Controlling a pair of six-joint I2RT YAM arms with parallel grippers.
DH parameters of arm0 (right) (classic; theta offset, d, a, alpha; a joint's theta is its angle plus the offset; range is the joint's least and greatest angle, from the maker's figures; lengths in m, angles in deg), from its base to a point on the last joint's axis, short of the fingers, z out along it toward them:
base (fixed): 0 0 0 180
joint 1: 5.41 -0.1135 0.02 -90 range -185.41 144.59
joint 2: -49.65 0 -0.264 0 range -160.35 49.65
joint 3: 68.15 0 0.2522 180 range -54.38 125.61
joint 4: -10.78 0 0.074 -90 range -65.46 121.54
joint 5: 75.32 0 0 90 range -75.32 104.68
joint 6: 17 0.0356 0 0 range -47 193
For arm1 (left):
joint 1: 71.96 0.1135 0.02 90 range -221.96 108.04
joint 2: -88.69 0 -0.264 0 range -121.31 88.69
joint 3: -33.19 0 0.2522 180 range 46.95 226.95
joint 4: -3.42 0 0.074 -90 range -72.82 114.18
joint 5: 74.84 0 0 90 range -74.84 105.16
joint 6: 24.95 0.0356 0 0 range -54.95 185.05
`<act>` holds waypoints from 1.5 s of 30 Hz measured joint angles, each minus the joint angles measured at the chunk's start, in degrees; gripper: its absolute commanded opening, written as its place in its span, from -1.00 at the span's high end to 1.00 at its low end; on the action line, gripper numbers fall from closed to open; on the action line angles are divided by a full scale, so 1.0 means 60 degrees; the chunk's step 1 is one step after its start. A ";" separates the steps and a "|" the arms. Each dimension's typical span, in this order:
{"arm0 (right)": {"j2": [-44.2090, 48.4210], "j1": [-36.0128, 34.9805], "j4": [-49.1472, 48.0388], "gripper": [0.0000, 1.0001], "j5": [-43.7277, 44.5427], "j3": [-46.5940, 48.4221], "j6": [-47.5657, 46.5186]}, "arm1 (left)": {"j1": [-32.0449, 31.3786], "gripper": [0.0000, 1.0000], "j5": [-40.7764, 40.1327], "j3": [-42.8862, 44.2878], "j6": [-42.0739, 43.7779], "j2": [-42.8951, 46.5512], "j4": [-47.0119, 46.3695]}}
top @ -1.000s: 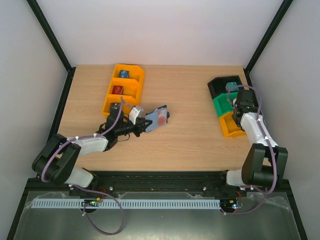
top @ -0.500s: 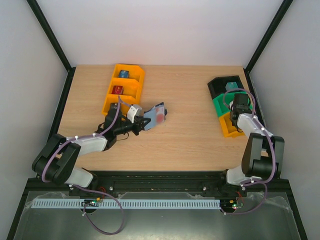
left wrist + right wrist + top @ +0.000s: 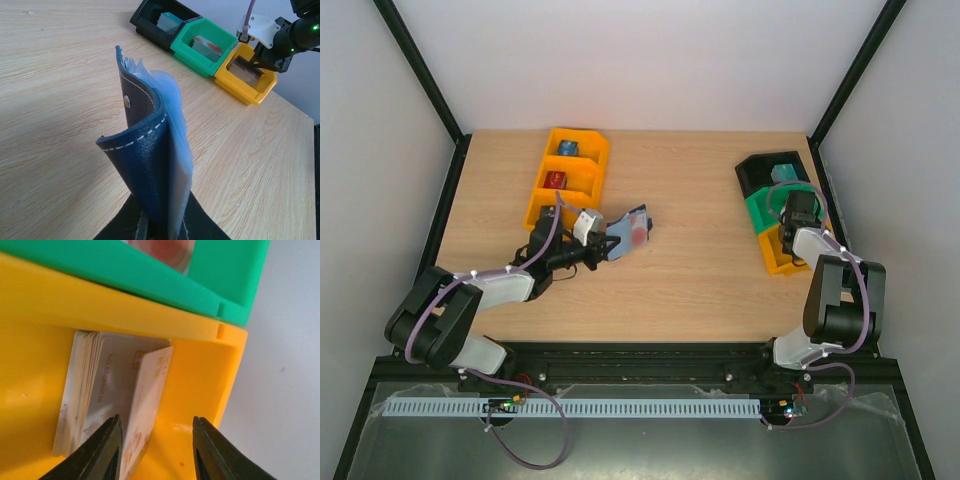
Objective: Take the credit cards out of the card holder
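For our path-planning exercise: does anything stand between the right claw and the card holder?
Nothing visible does. The right claw hangs over the yellow bin at the right of the table. The card holder, gripped upright by the left claw, is across bare wood. Only the bin's own wall could interfere.

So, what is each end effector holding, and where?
Left end effector: the card holder, pinched at one end. Right end effector: nothing, jaws apart over the yellow bin.

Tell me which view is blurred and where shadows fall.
Right wrist view: the cards in the yellow bin look soft, very near the lens. Left wrist view: the card holder is sharp, with a faint shadow on the table. Top view: even light, no glare.
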 measured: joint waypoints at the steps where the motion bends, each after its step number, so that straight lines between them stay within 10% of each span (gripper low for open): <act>1: 0.0000 0.0000 0.0011 0.11 -0.0022 -0.0007 -0.0018 | 0.0000 0.95 0.0000 0.0000 0.0000 -0.0015 0.0007; 15: 0.1180 0.0015 0.1555 -0.56 -0.1031 0.0335 0.0353 | 0.0000 0.95 0.0040 0.0000 0.0051 -0.0025 0.0004; 33: 0.0867 0.1413 0.2524 0.96 -0.4302 0.1490 1.2094 | 0.0000 0.95 -0.0044 -0.0015 0.0087 -0.0004 -0.0004; 45: -0.0933 0.1730 0.2922 0.97 -0.4794 0.1617 1.3325 | 0.0000 0.95 -0.0175 -0.0044 0.0295 0.0018 0.0036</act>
